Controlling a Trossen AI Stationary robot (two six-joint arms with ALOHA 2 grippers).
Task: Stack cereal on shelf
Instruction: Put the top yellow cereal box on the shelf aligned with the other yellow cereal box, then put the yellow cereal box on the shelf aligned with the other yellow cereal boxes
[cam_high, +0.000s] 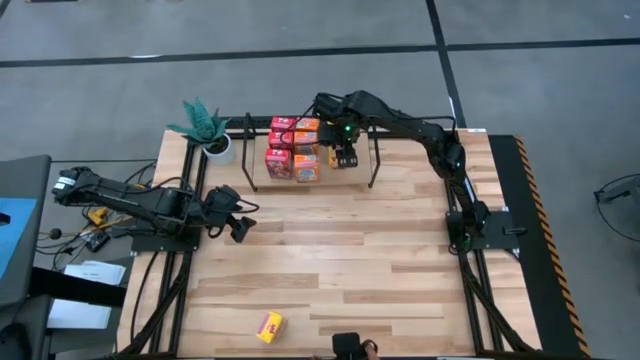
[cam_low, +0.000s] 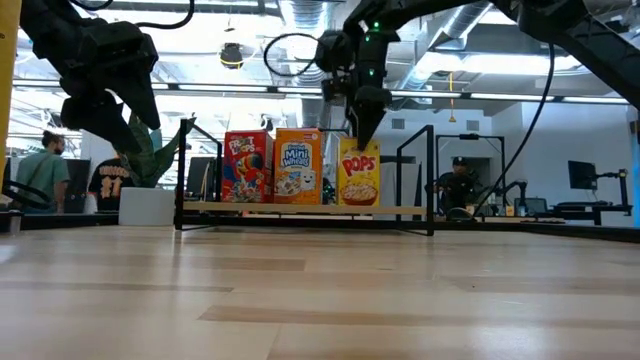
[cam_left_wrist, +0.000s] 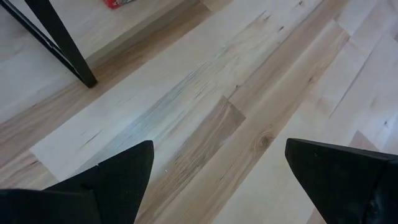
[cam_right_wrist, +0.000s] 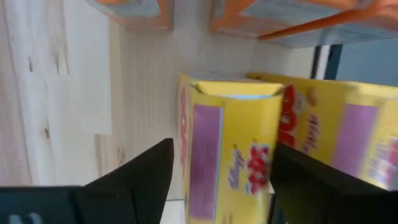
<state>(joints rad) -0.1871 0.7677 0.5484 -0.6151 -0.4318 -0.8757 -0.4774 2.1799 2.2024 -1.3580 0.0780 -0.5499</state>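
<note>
My right claw (cam_low: 362, 135) stands open around the yellow box (cam_low: 359, 172) on the shelf (cam_low: 300, 209); I lift away next, then fetch the last box (cam_high: 269, 326).

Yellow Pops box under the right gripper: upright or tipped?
Upright. In the low view the yellow Pops box stands square on the shelf, front readable, with the right gripper straddling its top, fingers apart.
</note>
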